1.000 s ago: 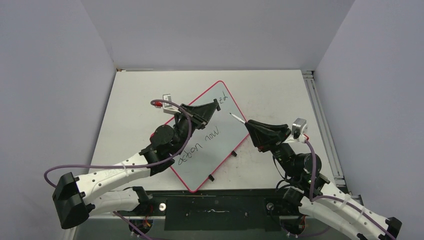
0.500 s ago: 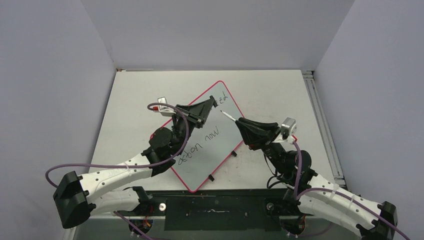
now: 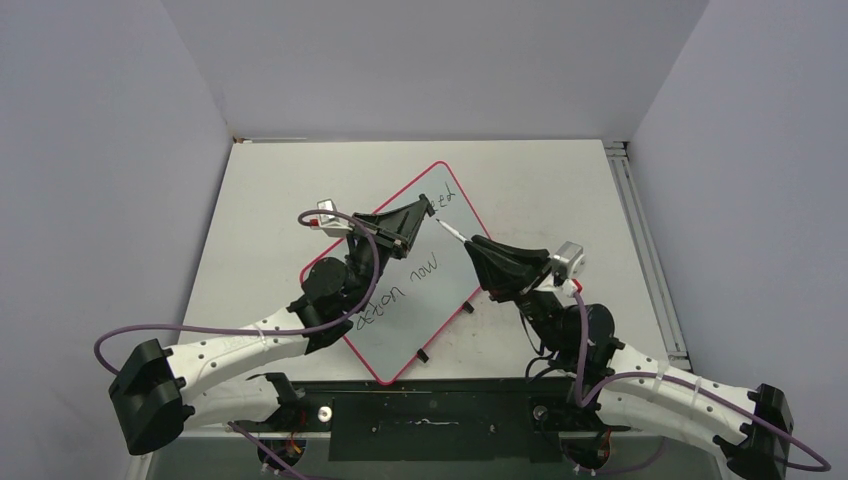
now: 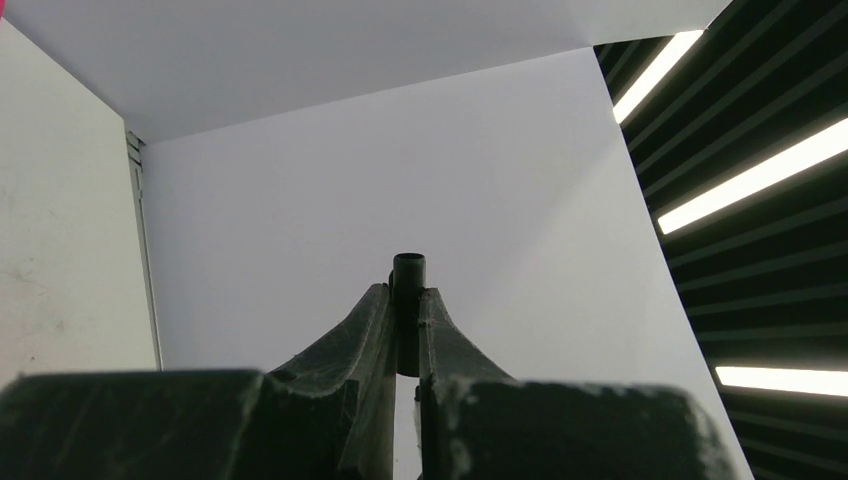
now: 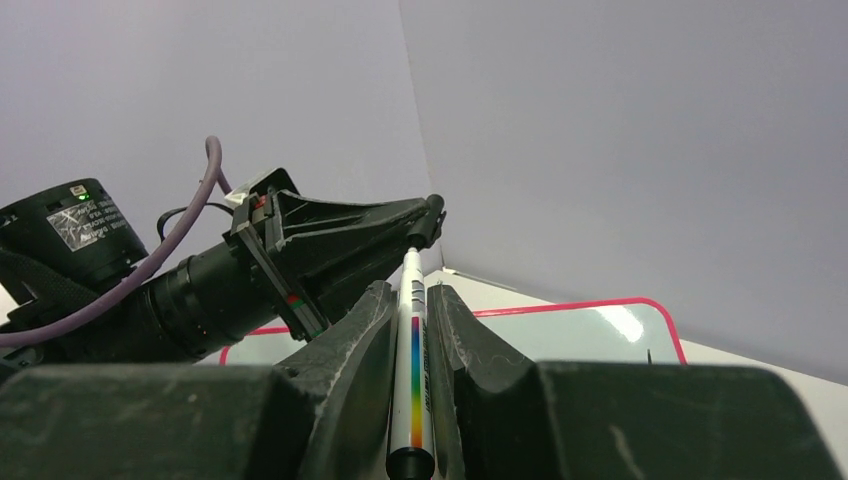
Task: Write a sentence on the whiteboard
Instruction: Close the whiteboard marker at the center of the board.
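Whiteboard (image 3: pixel 440 285) diagonal, near-left to far-right, marker (image 5: pixel 414 345) pointing far-left toward cap (image 4: pixel 408 272)

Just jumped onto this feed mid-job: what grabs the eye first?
Above the far end of the whiteboard the two arms meet tip to tip. The right gripper is shut on a white marker with a rainbow stripe, whose tip is at the small black cap pinched in the left gripper. The board lies diagonally on the table, with the sentence handwritten in black.
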Robot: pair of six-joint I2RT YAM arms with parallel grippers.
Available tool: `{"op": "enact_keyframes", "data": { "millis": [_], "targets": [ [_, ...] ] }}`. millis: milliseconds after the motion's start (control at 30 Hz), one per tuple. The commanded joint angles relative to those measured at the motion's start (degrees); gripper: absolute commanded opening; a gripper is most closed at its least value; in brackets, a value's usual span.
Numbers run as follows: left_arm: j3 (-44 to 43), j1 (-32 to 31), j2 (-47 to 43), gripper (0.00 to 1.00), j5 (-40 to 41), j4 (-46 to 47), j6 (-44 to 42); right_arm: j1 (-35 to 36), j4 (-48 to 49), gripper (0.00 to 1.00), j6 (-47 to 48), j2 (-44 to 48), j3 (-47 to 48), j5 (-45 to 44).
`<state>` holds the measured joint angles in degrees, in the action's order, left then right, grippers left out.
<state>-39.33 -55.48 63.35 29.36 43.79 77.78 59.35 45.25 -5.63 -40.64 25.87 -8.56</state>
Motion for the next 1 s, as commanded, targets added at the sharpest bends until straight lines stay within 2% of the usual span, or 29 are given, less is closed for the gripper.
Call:
{"op": "enact_keyframes", "data": {
  "millis": [0, 967],
  "targets": [
    [0.58, 0.29, -0.3, 0.0, 0.01, 4.17, 1.18, 0.59, 5.71, 0.05, 1.7, -0.08, 0.39, -2.07],
    [-0.39, 0.46, 1.42, 0.0, -1.15, 5.16, 1.85, 0.67, 5.56, 0.05, 2.02, -2.2, 1.07, -2.08]
  ]
}}
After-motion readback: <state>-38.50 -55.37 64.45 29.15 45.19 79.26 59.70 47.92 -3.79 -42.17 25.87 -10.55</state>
